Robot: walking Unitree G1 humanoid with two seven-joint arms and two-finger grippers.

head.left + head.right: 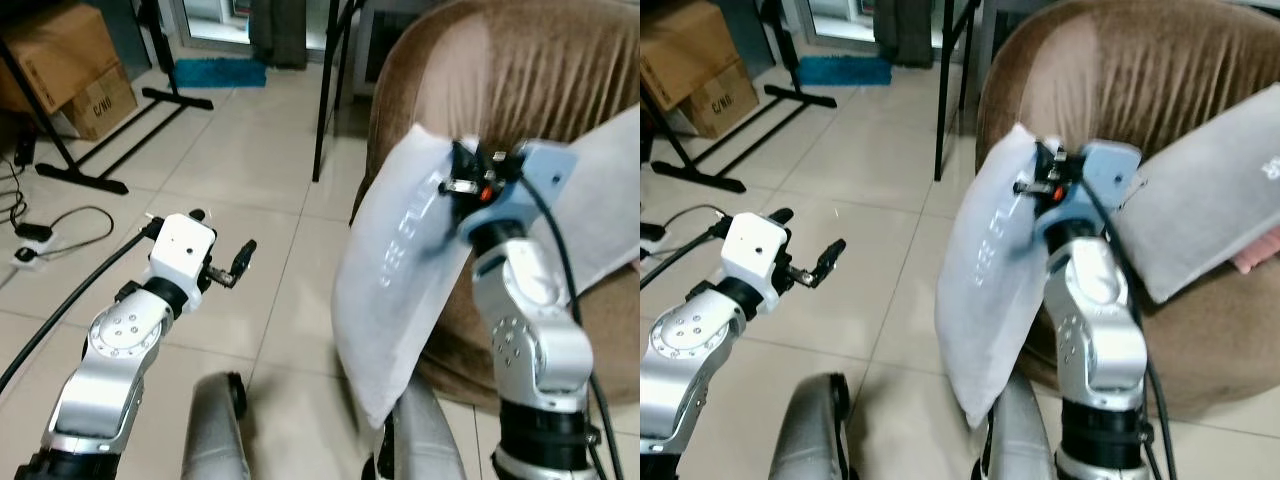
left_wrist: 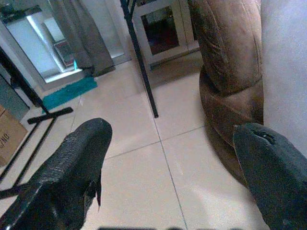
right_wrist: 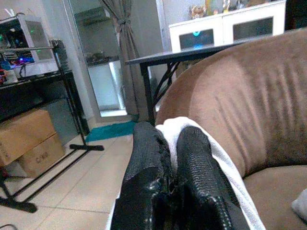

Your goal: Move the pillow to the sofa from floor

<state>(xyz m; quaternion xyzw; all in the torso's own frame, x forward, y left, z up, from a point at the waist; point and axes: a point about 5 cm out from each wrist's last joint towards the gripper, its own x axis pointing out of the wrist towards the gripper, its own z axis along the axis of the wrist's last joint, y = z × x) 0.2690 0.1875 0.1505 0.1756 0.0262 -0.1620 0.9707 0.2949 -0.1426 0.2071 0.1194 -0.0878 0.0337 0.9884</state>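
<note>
At upper right, the right end effector (image 3: pixel 168 143) pinched the white pillow (image 1: pixel 400 280) against the brown sofa (image 1: pixel 500 70); the left end effector (image 2: pixel 168 167) gaped wide at lower left.

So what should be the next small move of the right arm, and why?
Probably carry the pillow further forward over the sofa seat before opening. The right gripper pinches its top edge, and most of the pillow hangs beside the sofa, above the floor. The left gripper is open and idle.

pillow (image 1: pixel 400 290) white | sofa (image 1: pixel 520 70) brown | floor (image 1: pixel 250 180) beige tiles
</note>
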